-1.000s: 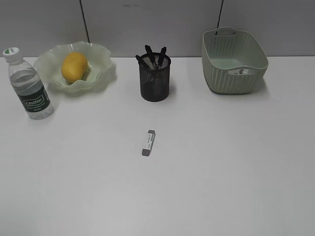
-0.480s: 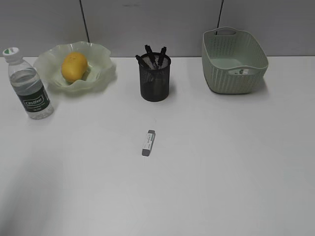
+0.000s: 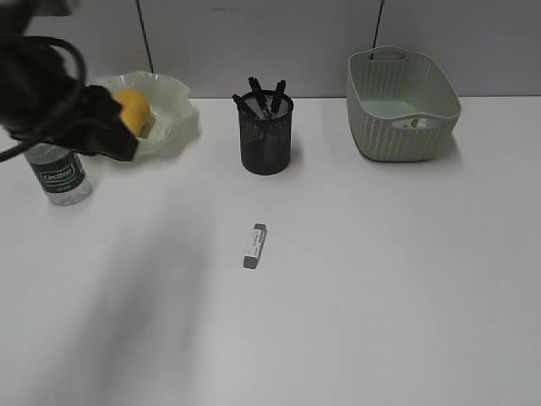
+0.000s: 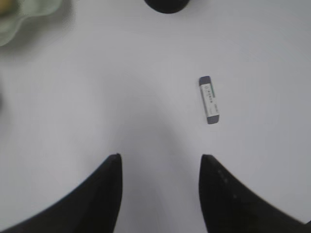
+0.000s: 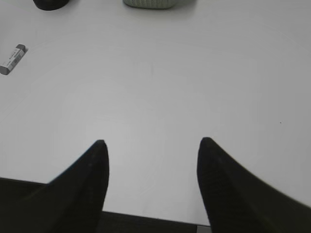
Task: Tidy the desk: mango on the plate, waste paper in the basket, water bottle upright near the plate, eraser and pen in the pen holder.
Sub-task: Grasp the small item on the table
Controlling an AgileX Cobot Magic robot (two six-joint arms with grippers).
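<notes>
The grey-and-white eraser point(image 3: 254, 245) lies flat on the white desk point(image 3: 380, 279), in front of the black mesh pen holder point(image 3: 266, 135), which has dark pens point(image 3: 269, 95) in it. In the left wrist view my left gripper point(image 4: 160, 158) hangs open and empty above the desk, with the eraser point(image 4: 209, 99) ahead and to its right. My blurred left arm point(image 3: 59, 101) covers the top of the upright water bottle point(image 3: 57, 178) and part of the plate point(image 3: 173, 93) that holds the mango point(image 3: 137, 108). Waste paper point(image 3: 414, 123) lies in the basket point(image 3: 401, 106). The right gripper point(image 5: 153, 141) is open and empty over the desk's near edge.
The left wrist view shows the pen holder's base point(image 4: 166, 5) at the top and the plate's rim point(image 4: 24, 14) at the top left. In the right wrist view the eraser point(image 5: 12, 59) is far left and the basket's base point(image 5: 150, 3) is at the top.
My left arm has swung into the exterior view at the upper left, where it hides the bottle's top and part of the plate. Its shadow spreads over the left of the desk.
</notes>
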